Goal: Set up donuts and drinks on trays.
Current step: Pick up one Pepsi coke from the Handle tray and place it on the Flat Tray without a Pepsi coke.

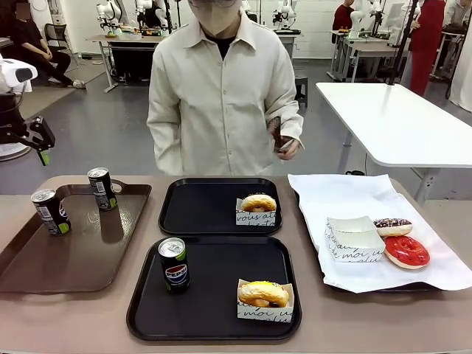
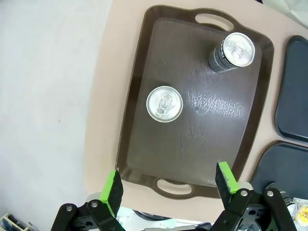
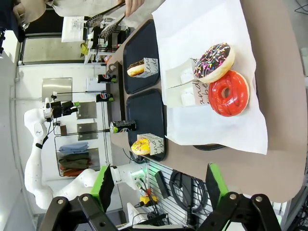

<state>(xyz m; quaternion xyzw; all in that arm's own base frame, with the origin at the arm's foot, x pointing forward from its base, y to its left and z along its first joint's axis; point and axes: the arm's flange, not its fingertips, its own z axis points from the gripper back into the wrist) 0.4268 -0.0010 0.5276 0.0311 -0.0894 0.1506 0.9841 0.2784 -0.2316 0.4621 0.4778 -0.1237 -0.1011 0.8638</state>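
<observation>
Two black trays lie mid-table. The far tray holds a tan donut in its sleeve. On the near tray stand a Pepsi can and a sleeved yellow donut. Two dark cans stand upright on a brown tray; my left gripper hovers open high above that tray's near handle. A chocolate sprinkled donut and a red donut rest on white paper, with my right gripper open well above the table edge beside them.
A person stands at the far side holding tongs. Empty paper sleeves lie on the white paper next to the loose donuts. My left arm hangs above the table's near left side. A white table stands behind on the right.
</observation>
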